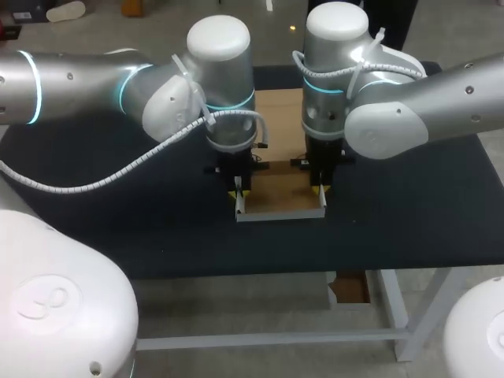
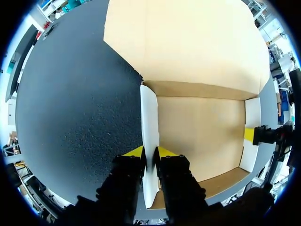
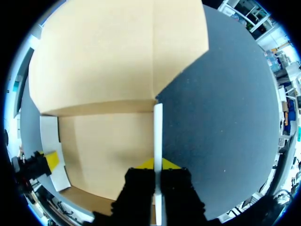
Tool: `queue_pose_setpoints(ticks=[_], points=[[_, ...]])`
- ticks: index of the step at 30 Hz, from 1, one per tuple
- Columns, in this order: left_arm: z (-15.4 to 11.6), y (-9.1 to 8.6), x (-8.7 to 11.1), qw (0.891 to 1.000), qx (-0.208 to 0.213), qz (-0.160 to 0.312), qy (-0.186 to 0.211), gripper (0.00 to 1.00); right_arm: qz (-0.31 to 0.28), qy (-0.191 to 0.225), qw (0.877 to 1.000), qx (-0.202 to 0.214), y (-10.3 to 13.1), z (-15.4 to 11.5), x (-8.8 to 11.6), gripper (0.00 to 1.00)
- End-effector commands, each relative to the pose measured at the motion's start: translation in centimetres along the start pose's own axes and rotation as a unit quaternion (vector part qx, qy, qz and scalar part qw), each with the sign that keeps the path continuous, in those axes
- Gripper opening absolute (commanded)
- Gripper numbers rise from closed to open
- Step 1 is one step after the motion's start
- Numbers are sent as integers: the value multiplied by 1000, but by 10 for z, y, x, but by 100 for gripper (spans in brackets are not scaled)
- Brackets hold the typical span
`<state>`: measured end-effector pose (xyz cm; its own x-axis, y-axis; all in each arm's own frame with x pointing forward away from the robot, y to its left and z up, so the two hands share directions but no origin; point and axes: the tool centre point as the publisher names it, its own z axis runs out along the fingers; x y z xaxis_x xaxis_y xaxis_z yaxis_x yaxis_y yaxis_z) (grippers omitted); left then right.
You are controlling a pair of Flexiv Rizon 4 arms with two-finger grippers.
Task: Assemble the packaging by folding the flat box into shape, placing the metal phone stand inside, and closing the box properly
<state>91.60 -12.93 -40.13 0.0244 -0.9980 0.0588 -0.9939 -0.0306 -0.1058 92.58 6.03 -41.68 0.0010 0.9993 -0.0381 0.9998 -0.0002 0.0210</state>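
Box of brown cardboard sits in the middle of the black counter, near its front edge, half folded into a tray. At its left side, the left claw comes straight down and is closed narrow on the left wall, with one yellow tip on each face of the thin white board. I think it holds this wall upright so that it does not fall back flat. Between the two arms the floor of the box is bare. The low front wall stands already, and the large lid flap lies flat behind. At the right side, the right claw pinches the right wall in the same manner, I suppose for the same reason. I count one box, two raised side walls, one front wall, one lid flap and two claws. No phone stand is visible to me in any view.
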Motion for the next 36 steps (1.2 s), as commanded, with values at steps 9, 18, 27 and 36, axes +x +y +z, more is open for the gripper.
queue_pose_setpoints(ticks=[9, 18, 27, 36], points=[[20, 0, 4, 1000, -1, 5, 18, 18, -1, 0, 1000, 2, 0, 0, 3, 0], [20, 1, 5, 1000, -3, 11, 27, 26, -1, 0, 1000, 2, 0, 0, 3, 0], [18, 1, 5, 1000, 0, 8, 23, 3, -1, 0, 1000, 2, 0, 0, 3, 0], [24, 1, 7, 1000, -1, 5, 10, 0, -1, 0, 1000, 2, 0, 0, 3, 0]])
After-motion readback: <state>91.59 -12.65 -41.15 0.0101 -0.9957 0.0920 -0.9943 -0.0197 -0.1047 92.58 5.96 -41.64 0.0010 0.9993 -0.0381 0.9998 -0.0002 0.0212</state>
